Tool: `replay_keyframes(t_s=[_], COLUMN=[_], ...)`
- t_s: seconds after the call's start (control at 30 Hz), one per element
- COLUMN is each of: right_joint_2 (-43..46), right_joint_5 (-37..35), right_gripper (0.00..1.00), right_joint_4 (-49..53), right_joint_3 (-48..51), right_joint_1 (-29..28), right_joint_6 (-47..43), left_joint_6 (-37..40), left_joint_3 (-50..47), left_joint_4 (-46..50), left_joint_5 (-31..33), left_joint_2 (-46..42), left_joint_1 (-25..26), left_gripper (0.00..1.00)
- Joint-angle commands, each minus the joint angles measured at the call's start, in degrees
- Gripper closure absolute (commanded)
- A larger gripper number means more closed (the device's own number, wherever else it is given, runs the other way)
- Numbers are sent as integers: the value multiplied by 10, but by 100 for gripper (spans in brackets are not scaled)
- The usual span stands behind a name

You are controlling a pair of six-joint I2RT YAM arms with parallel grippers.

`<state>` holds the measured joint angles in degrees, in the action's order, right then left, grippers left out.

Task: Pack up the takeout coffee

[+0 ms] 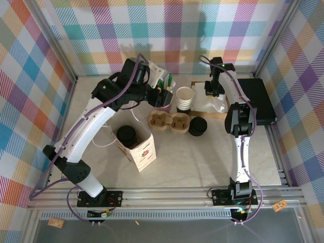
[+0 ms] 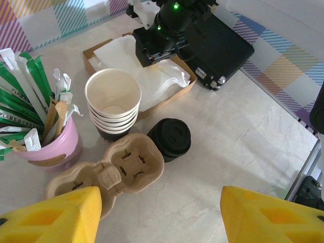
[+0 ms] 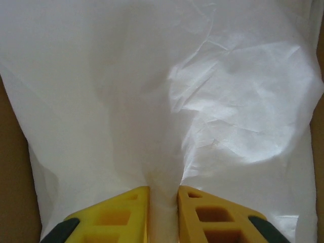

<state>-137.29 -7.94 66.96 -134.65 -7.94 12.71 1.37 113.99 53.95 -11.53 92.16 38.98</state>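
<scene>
**A:** Where's the takeout coffee (image 1: pixel 126 134)?

**B:** Inside the open paper bag (image 1: pixel 143 152). The bag stands just left of the pulp cup carrier (image 1: pixel 169 122), a little nearer the arm bases. The coffee's black lid shows in the bag's mouth.

**A:** And around the carrier?

**B:** A low stack of black lids (image 1: pixel 197 126) sits just beside its right end. The stack of lidless cups (image 1: pixel 185 97) is close behind it. A pink cup of straws (image 2: pixel 48 149) is behind its left end.

**A:** The grippers?

**B:** The left gripper (image 2: pixel 159 215) hangs above the carrier's left part, fingers spread wide and holding nothing. The right gripper (image 3: pixel 163 210) is behind the carrier and to its right, over a cardboard tray (image 2: pixel 91 53). Its fingers are closing on a fold of white paper (image 3: pixel 192 101).
</scene>
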Motion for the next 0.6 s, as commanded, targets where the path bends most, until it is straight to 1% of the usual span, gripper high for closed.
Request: replay_keyframes(t_s=[0.0, 0.17, 0.3, 0.37, 0.4, 0.57], right_joint_2=[24, 32, 55, 80, 94, 200], right_joint_5=[1, 3, 8, 7, 7, 16], right_gripper=[82, 88, 94, 99, 100, 100], right_joint_4=[7, 3, -14, -29, -37, -106], right_joint_3=[10, 10, 21, 35, 44, 126], right_joint_1=[-5, -4, -4, -4, -4, -4], right_joint_6=[3, 10, 19, 22, 23, 18], left_joint_6=[6, 6, 3, 0, -4, -48], left_joint_3=[-6, -8, -6, -6, -6, -12], left_joint_4=[-3, -4, -8, -16, -22, -73], left_joint_5=[-10, -10, 8, 11, 11, 1], left_joint_2=[-25, -29, -30, -31, -32, -38], left_joint_1=[9, 9, 10, 9, 9, 10], left_gripper=[37, 37, 37, 37, 36, 36])
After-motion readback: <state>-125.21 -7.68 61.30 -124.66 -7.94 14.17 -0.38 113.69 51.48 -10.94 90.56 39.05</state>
